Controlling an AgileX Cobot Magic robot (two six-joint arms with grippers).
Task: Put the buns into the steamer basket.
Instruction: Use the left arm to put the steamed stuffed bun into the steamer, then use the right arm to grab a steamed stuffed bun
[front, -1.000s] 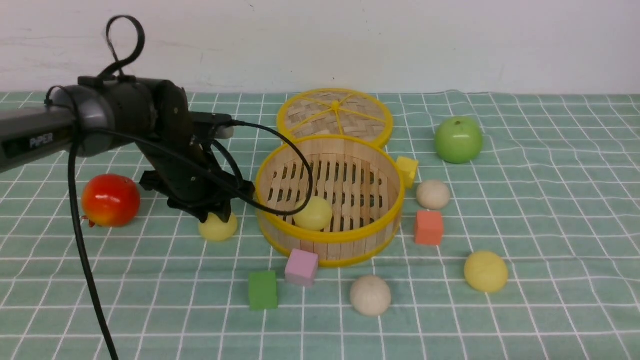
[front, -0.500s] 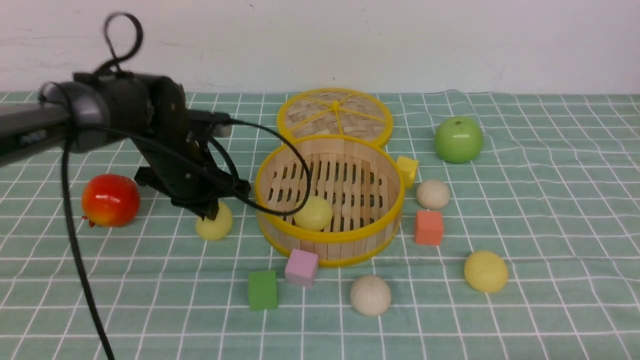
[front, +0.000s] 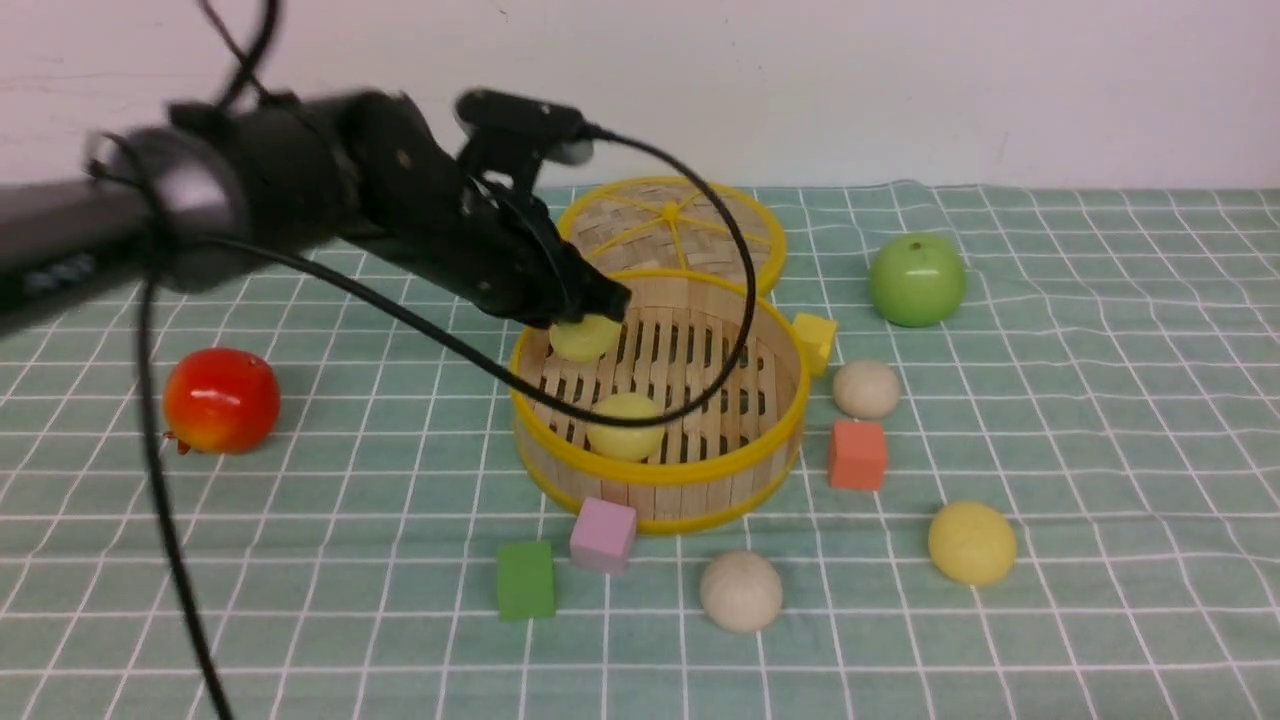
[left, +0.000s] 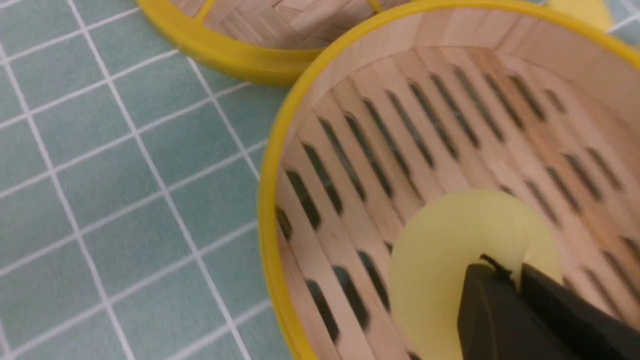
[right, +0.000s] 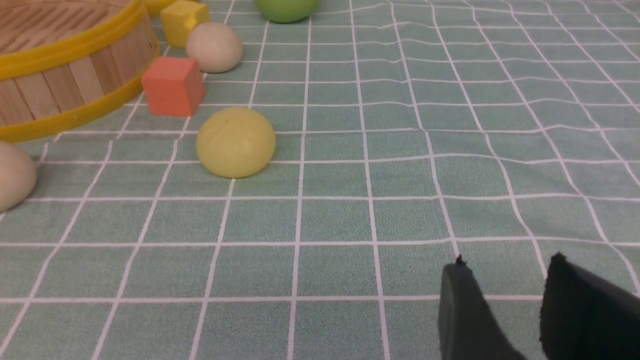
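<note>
My left gripper (front: 592, 312) is shut on a pale yellow bun (front: 585, 338) and holds it just above the far left part of the steamer basket (front: 655, 476). The left wrist view shows that bun (left: 450, 260) pinched between the dark fingertips over the slatted floor. A second yellow bun (front: 625, 426) lies inside the basket near its front wall. On the cloth lie an off-white bun (front: 866, 388) right of the basket, another off-white bun (front: 740, 590) in front, and a yellow bun (front: 971, 542) at front right. My right gripper (right: 507, 262) is open over bare cloth, well to the right of that yellow bun (right: 235, 141).
The woven lid (front: 670, 225) lies behind the basket. A green apple (front: 916, 279) sits at back right, a red fruit (front: 220, 400) at left. Yellow (front: 815, 340), orange (front: 857, 455), pink (front: 603, 533) and green (front: 525, 580) cubes ring the basket.
My left gripper shut on the yellow bun lying left of the basket, lifted it and carried it right, over the basket. Nothing else on the cloth has moved.
</note>
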